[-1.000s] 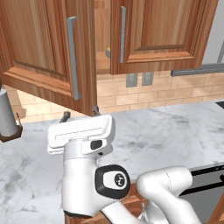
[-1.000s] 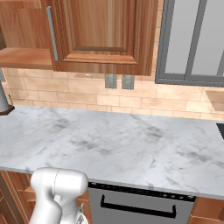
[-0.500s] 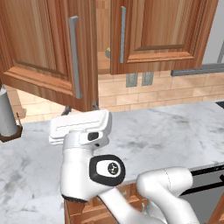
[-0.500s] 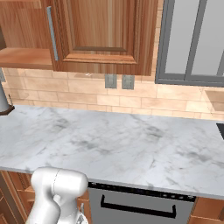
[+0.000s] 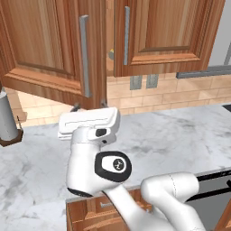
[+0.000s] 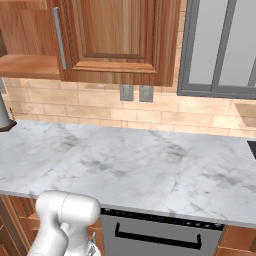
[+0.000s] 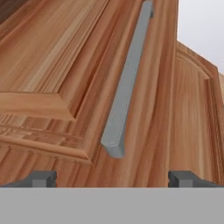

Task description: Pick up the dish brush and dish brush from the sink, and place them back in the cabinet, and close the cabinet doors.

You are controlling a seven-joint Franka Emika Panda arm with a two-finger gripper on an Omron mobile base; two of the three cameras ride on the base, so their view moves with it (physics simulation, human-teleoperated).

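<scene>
the left cabinet door (image 5: 49, 49) hangs swung out in the upper left of the left base view, its long silver handle (image 5: 85, 56) running down near its free edge; the right door (image 5: 164, 34) sits nearly shut in the upper middle, with a narrow dark gap between the two. through that gap a small grey and yellow object (image 5: 110, 54) shows inside the cabinet, probably a dish brush, though it is too small to be sure. the door looks like a stiff wooden panel on hinges, light to swing and not fragile; it should move on a push against its flat face or outer edge, and the handle (image 7: 127, 83), smooth and likely slippery, is the place to take hold if a pull is wanted.

the hand (image 5: 88, 107) is in the middle left of the left base view, just under the open door's lower corner, pointing upward above the marble desk (image 5: 180, 135). its fingertips (image 7: 43, 178) stand spread wide with nothing between them, and the hand view looks up along the door panel with the handle centred between them. the arm folds up from the lower right, elbow bent low, wrist turned up.
</scene>
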